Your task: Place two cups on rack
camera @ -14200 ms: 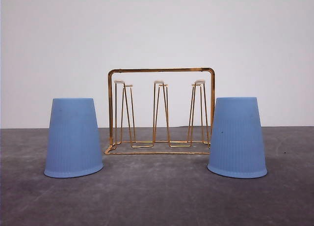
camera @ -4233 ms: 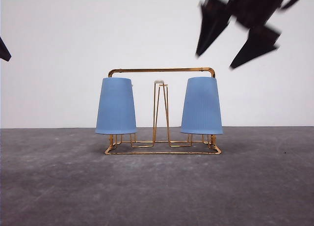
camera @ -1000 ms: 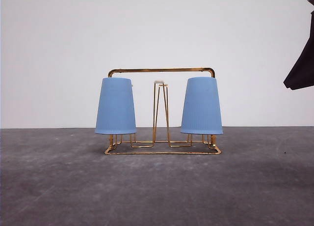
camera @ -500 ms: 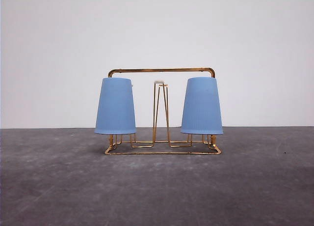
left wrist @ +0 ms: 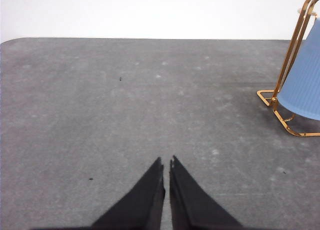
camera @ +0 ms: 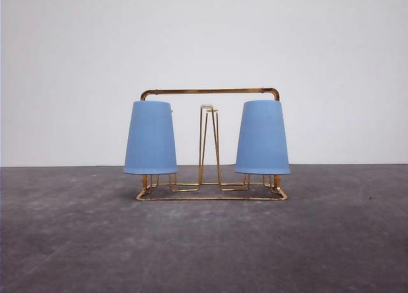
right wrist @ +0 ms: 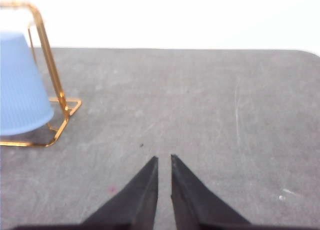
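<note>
One gold thin-wire cup rack (camera: 210,144) with an arched rectangular frame is seen standing on the grey table (camera: 204,248). Two light-blue ribbed plastic tumblers are counted, both inverted on the rack: the left cup (camera: 150,138) at one end and the right cup (camera: 262,138) at the other, with one bare white-tipped prong (camera: 207,107) between them. The left gripper (left wrist: 166,163) and right gripper (right wrist: 164,160) are seen nearly closed, nothing being held, over bare table apart from the rack.

Front camera low, level, facing rack (camera: 210,143) head-on; wrist cameras view opposite rack ends over table (left wrist: 100,100).
</note>
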You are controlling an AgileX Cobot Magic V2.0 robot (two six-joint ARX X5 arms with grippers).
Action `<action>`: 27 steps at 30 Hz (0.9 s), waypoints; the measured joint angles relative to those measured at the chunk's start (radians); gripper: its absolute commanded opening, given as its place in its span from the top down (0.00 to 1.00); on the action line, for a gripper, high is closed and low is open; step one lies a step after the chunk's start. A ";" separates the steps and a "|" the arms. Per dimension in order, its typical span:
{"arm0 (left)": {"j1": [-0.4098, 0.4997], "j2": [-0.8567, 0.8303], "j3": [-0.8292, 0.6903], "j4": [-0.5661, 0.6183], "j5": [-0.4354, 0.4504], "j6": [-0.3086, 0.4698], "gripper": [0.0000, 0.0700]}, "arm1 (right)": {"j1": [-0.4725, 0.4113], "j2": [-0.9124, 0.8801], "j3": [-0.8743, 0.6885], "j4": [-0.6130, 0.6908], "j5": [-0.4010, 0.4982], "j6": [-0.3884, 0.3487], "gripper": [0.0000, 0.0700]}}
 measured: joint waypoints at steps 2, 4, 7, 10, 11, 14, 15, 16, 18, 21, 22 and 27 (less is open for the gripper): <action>0.000 0.000 0.000 0.000 0.000 0.000 1.00 | 0.000 0.001 0.000 -0.001 -0.002 0.000 0.94; 0.000 0.000 0.000 0.000 0.000 0.000 1.00 | 0.000 0.001 0.000 0.009 -0.002 0.000 0.94; 0.000 0.000 0.000 0.000 0.000 0.000 1.00 | 0.000 0.001 0.000 0.026 -0.002 0.000 0.94; 0.000 0.000 0.000 0.000 0.000 0.000 1.00 | 0.000 0.001 0.000 0.032 -0.002 0.000 0.94; 0.000 0.000 0.000 0.000 0.000 0.000 1.00 | 0.000 0.001 0.000 0.032 -0.002 0.000 0.94; 0.000 0.000 0.000 0.000 0.000 0.000 1.00 | 0.000 0.001 0.000 0.032 -0.002 0.000 0.94; 0.000 0.000 0.000 0.000 0.000 0.000 1.00 | 0.000 0.001 0.000 0.032 -0.002 0.000 0.94; 0.000 0.000 0.000 0.000 0.000 0.000 1.00 | 0.000 0.001 0.000 0.032 -0.002 0.000 0.94; 0.000 0.000 0.000 0.000 0.000 0.000 1.00 | 0.000 0.001 0.000 0.032 -0.002 0.000 0.94; 0.000 0.000 0.000 0.000 0.000 0.000 1.00 | 0.000 0.001 0.000 0.032 -0.002 0.000 0.94; 0.000 0.000 0.000 0.000 0.000 0.000 1.00 | 0.000 0.001 0.000 0.032 -0.002 0.000 0.94; 0.000 0.000 0.000 0.000 0.000 0.000 1.00 | 0.000 0.001 0.000 0.032 -0.002 0.000 0.94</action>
